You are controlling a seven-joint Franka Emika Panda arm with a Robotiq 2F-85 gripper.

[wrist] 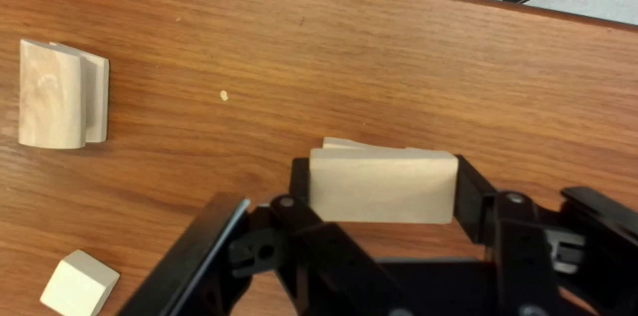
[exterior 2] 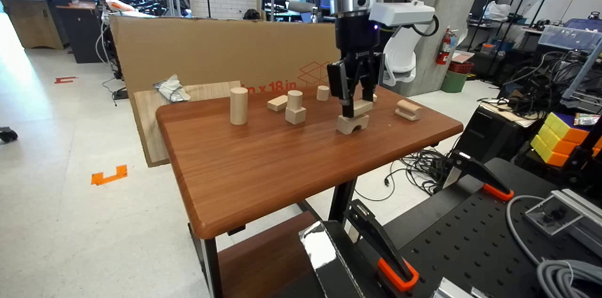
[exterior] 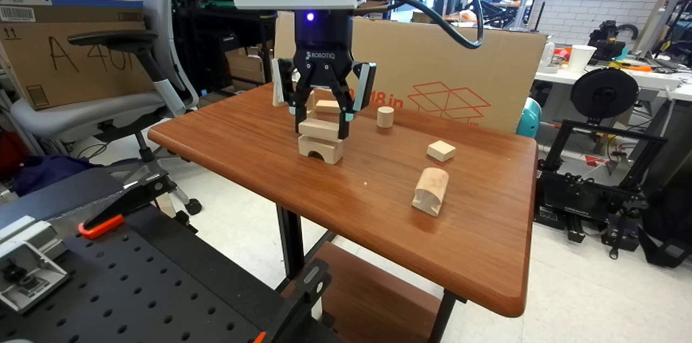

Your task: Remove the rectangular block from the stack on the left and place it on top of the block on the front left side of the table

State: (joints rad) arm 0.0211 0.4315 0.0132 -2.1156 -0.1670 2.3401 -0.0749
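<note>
My gripper (exterior: 321, 130) is shut on the rectangular block (exterior: 319, 129), a plain pale bar, with a finger at each end. The bar is right over the arch block (exterior: 327, 151) on the table (exterior: 476, 235); I cannot tell whether they touch. In an exterior view the bar (exterior 2: 363, 107) lies level above the arch block (exterior 2: 347, 125), between the fingers (exterior 2: 358, 103). In the wrist view the bar (wrist: 384, 189) hides most of the arch block (wrist: 339, 143), slightly turned against it. The stack (exterior 2: 295, 115), a cylinder on a cube, stands apart, mostly hidden behind the gripper in an exterior view.
A rounded block (exterior: 431, 191) and a small square block (exterior: 440, 151) lie to one side. A short cylinder (exterior: 385, 117) stands behind. A tall cylinder (exterior 2: 239, 106) and a flat block (exterior 2: 277, 103) are near the stack. A cardboard sheet (exterior: 432, 67) borders the far edge.
</note>
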